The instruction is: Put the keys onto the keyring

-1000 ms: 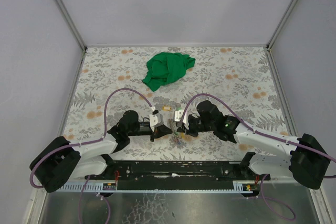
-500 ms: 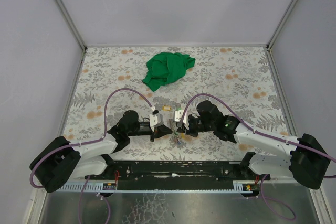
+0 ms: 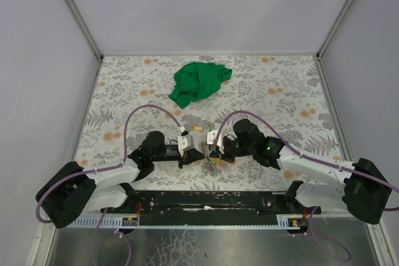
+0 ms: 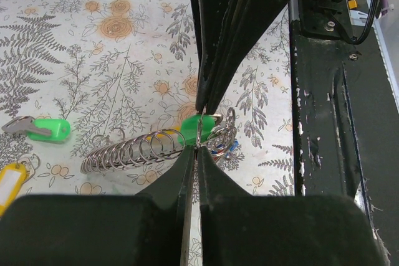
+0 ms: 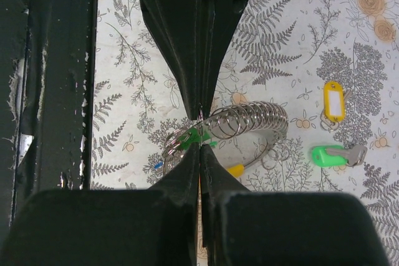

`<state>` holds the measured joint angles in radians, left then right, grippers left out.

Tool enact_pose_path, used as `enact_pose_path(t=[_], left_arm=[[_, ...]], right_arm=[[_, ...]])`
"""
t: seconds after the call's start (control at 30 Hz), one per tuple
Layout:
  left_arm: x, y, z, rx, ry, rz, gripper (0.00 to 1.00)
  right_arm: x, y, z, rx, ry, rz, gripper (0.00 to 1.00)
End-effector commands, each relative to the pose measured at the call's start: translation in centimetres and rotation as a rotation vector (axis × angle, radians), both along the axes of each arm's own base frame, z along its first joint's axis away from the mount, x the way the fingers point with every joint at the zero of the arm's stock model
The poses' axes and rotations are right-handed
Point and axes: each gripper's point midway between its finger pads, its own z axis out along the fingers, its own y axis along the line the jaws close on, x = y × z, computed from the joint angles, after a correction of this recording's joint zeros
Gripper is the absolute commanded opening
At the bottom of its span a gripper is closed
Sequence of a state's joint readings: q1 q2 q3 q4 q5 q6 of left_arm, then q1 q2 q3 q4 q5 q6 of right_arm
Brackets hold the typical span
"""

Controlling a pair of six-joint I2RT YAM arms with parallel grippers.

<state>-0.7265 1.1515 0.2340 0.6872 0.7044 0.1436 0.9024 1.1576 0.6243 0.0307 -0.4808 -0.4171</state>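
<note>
Reaching low inward, both arms' [image 3: 118, 175] fingers [image 4: 224, 42] pinch the keyring [image 4: 199, 130].

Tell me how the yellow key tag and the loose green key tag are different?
The yellow tag shows a white label window; the loose green tag looks plain. The green tag's metal key sticks out beside it; the yellow tag shows only a small ring. Both lie loose on the table.
</note>
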Motion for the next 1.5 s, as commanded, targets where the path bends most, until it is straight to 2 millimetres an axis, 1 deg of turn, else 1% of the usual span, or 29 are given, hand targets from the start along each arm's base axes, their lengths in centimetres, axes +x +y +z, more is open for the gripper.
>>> enact_pose_path(t=[0.0,0.4,0.57,0.7,1.03,1.3,1.47], left_arm=[[0.4,-1.0,2.4,-0.064,-0.074,-0.031,0.0],[0.3,-1.0,2.6,-0.072,-0.073,-0.032,0.0],[0.9,-1.0,2.5,-0.06,-0.06,-0.001,0.0],[1.0,-1.0,2.4,-0.051,-0.05,0.006,0.0],[1.3,-1.2,1.9,-0.02,-0.04,0.018,0.0],[1.6,-1.2,1.7,0.003,-0.046,0.041,0.0],[1.8,-1.2,1.7,0.006,-0.045,0.06,0.0]], right_arm=[[-0.2,2.1,2.9,0.082,-0.013,0.055,0.0],[-0.3,2.3,2.6,0.073,-0.01,0.056,0.0],[-0.5,2.3,2.9,0.077,-0.036,0.067,0.0],[-0.2,2.2,2.7,0.063,-0.048,0.059,0.0],[0.3,2.6,3.2,0.05,-0.084,0.055,0.0],[0.5,2.5,3.4,0.037,-0.096,0.047,0.0],[0.6,2.6,2.7,0.012,-0.095,0.045,0.0]])
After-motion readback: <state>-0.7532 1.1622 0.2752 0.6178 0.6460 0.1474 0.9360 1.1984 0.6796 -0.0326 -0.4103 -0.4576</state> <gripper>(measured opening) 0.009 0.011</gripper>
